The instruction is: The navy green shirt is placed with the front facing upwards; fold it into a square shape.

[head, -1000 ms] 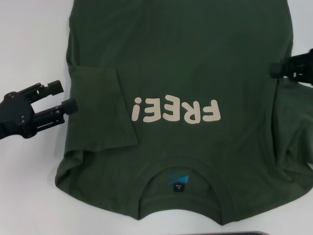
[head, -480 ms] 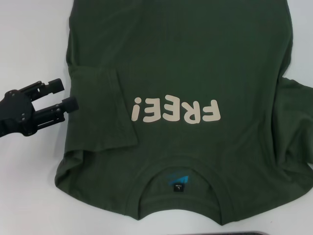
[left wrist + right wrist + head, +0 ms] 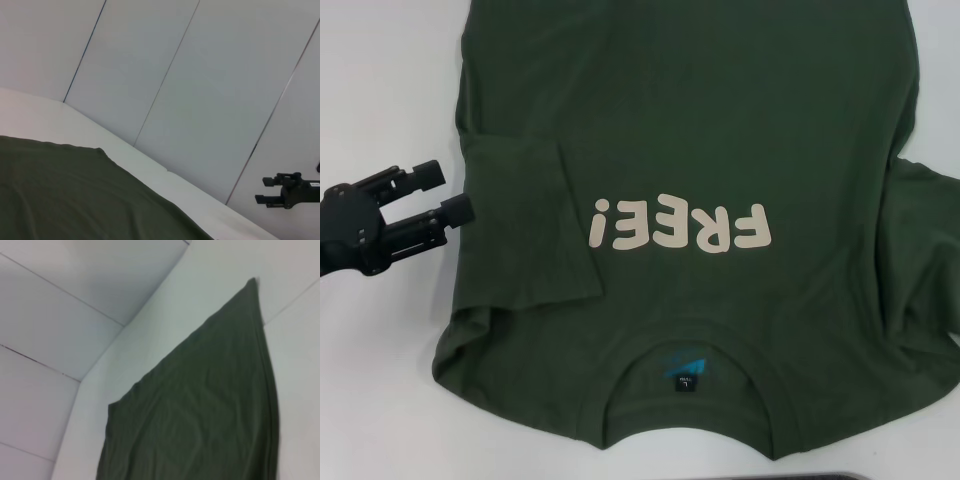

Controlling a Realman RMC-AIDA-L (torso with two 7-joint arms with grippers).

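The navy green shirt (image 3: pixel 700 120) lies front up on the white table (image 3: pixel 380 90), its cream "FREE!" lettering (image 3: pixel 680 226) and collar (image 3: pixel 685 375) toward me. Its left sleeve (image 3: pixel 525 225) is folded in over the body, and the right sleeve (image 3: pixel 920 260) lies spread and rumpled at the right. My left gripper (image 3: pixel 447 190) hovers open just off the shirt's left edge, holding nothing. The head view does not show my right gripper (image 3: pixel 262 190). It appears far off in the left wrist view, raised above the table, fingers apart and empty. Shirt cloth (image 3: pixel 75 200) (image 3: pixel 200 415) fills part of both wrist views.
A dark strip (image 3: pixel 810 476) shows at the near table edge below the collar. Pale panelled walls (image 3: pixel 200 75) rise behind the table. Bare tabletop lies to the left of the shirt and at its near corners.
My right gripper, at the shirt's right edge a second ago, has left the head view. My left gripper has drifted slightly left, away from the shirt. The shirt has not moved.
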